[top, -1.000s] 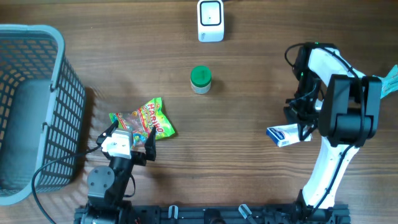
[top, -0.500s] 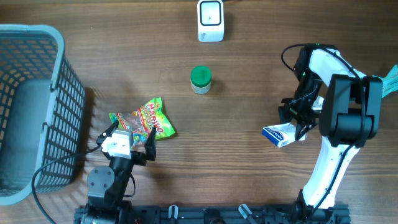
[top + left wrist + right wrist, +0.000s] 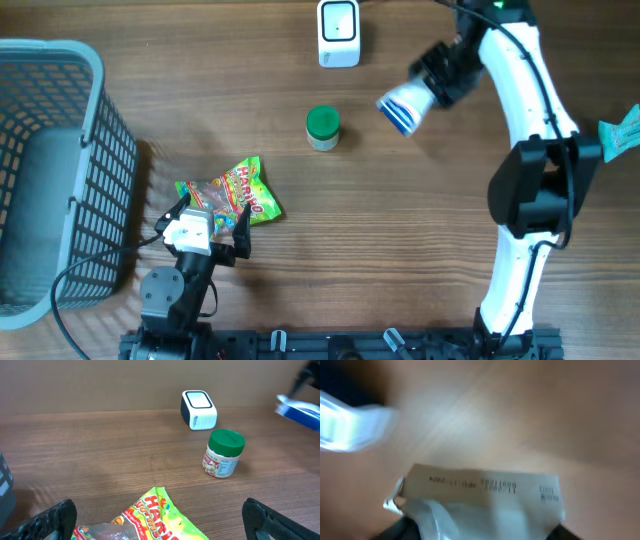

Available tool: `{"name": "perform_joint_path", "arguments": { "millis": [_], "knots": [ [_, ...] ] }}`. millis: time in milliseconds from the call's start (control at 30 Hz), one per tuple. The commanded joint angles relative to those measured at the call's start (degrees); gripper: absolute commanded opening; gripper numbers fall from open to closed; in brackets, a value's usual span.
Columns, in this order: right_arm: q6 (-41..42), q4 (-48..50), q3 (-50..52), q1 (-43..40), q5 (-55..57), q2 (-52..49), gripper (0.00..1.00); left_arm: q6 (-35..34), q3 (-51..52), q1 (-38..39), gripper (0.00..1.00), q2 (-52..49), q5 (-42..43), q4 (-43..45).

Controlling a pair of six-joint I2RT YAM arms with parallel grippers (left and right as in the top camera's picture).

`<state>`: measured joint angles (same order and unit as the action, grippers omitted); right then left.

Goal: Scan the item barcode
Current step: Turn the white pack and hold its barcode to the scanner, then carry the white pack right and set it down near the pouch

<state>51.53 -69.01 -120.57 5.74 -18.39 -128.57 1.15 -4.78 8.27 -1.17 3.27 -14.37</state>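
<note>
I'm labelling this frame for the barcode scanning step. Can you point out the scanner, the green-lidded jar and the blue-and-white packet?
scanner point(image 3: 338, 31): overhead view, middle of its white top face.
green-lidded jar point(image 3: 322, 122): overhead view, centre of the green lid.
blue-and-white packet point(image 3: 402, 104): overhead view, middle of its visible face.

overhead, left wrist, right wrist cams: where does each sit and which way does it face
Overhead: above the table, looking straight down; shows left gripper open, right gripper holding a blue-and-white packet.
Left wrist: low at the near edge, facing across to the scanner and green-lidded jar; own fingertips at bottom corners.
Right wrist: looking down onto the packet, blurred; own fingers hard to make out.
Shared: overhead and left wrist both see scanner, jar, Haribo bag.
</note>
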Motion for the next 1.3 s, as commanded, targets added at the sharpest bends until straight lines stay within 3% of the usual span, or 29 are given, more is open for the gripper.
{"name": "perform_joint_path", "arguments": {
  "millis": [0, 200, 400, 567, 967, 1100, 1200, 1267],
  "knots": [
    [3.13, 12.31, -0.96, 2.51, -4.37, 0.74, 0.59, -0.55, 0.39, 0.26, 1.0, 0.24, -0.31, 0.17],
    [2.54, 42.51, -0.81, 6.95, -4.24, -0.52, 0.57, -0.55, 0.39, 0.26, 1.0, 0.24, -0.31, 0.17],
    [2.89, 74.9, -0.81, 7.76, -14.95, -12.2, 0.53, -0.55, 0.39, 0.26, 1.0, 0.24, -0.31, 0.17],
    [12.66, 94.66, -0.81, 7.58, -16.11, -22.23, 0.54, -0.55, 0.39, 0.26, 1.0, 0.24, -0.31, 0.17],
    [13.2, 99.36, -0.83, 0.28, -22.77, -23.85, 0.54, -0.55, 0.39, 0.26, 1.0, 0.24, -0.31, 0.17],
    [19.91, 106.44, -0.92, -4.17, -30.93, -22.88, 0.53, -0.55, 0.39, 0.26, 1.0, 0.24, -0.31, 0.17],
    [21.03, 104.65, -0.92, -9.64, -36.5, -21.11, 0.54, -0.55, 0.39, 0.26, 1.0, 0.24, -0.31, 0.17],
    [17.49, 94.49, -0.92, -15.8, -38.12, -19.98, 0.54, -0.55, 0.39, 0.26, 1.0, 0.24, -0.31, 0.17]
  ]
}}
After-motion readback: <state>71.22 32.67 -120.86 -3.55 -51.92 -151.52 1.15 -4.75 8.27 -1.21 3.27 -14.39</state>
